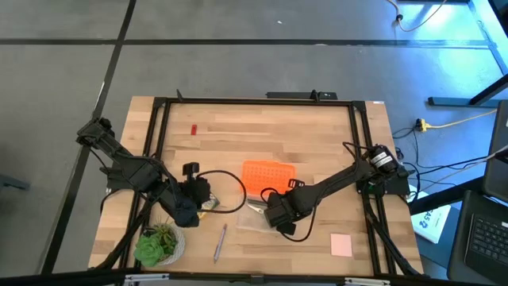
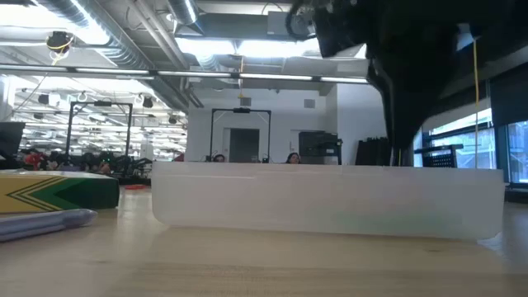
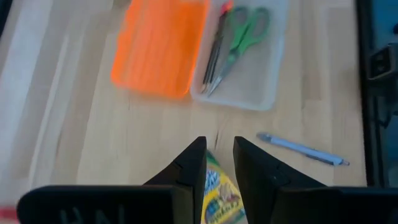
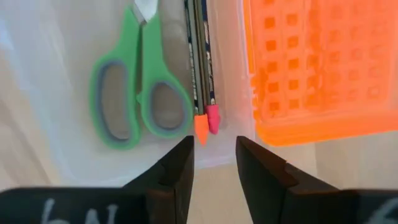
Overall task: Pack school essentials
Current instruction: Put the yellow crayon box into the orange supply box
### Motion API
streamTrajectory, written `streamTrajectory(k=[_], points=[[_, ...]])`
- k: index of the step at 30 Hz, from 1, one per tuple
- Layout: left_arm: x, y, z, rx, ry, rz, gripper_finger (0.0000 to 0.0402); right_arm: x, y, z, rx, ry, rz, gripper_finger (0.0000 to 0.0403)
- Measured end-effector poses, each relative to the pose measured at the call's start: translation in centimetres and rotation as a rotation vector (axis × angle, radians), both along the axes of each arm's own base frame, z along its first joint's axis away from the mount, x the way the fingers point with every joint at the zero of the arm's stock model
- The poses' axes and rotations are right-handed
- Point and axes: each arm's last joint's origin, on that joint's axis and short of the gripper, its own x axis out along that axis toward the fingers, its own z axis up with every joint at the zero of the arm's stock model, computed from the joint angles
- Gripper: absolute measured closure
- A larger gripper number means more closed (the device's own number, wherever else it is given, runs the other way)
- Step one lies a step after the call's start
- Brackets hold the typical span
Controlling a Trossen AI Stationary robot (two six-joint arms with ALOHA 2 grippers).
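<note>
Bright even light, blurred foreground

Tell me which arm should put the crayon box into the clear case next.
Left. Its end effector is already above the crayon box, with the clear case just ahead. The right end effector hovers open at the case, holding nothing.

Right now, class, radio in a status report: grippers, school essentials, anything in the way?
Left gripper part open, empty, above crayon box. Right gripper open over clear case; scissors and pencils inside. Pen, note pad still out.

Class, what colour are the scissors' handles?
Green, with grey-purple inner rims; the scissors show best in the right wrist view.
</note>
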Motion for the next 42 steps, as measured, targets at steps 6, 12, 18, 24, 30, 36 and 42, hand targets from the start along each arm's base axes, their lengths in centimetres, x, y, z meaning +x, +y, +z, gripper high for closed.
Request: streamTrajectory(k=[6, 12, 18, 24, 30, 36, 42], points=[[-1.1, 0.4, -0.4, -0.049, 0.065, 0.187, 0.0328, 0.7, 0.7, 3.3, -0.080, -0.087, 0.056, 0.0282], [-1.8, -0.6, -1.2, -0.109, 0.067, 0.256, 0.0328, 1.0, 2.4, 7.4, -0.065, -0.198, 0.119, 0.0282], [-2.2, -0.9, -3.8, -0.140, 0.124, 0.328, 0.0328, 0.3, 4.9, 10.6, -0.044, -0.297, 0.245, 0.0282], [-2.1, -1.1, -5.3, -0.150, 0.150, 0.301, 0.0328, -0.8, 7.0, 12.2, -0.008, -0.354, 0.297, 0.0282], [-1.9, -0.8, -5.5, -0.137, 0.155, 0.293, 0.0328, -1.6, 8.4, 12.3, 0.008, -0.374, 0.335, 0.0282], [-1.4, -0.3, -5.5, -0.173, 0.188, 0.315, 0.0331, -2.0, 9.0, 12.4, 0.015, -0.380, 0.358, 0.0282], [-1.3, -0.2, -5.5, -0.175, 0.187, 0.314, 0.0328, -1.3, 9.1, 12.7, -0.041, -0.462, 0.402, 0.0282]])
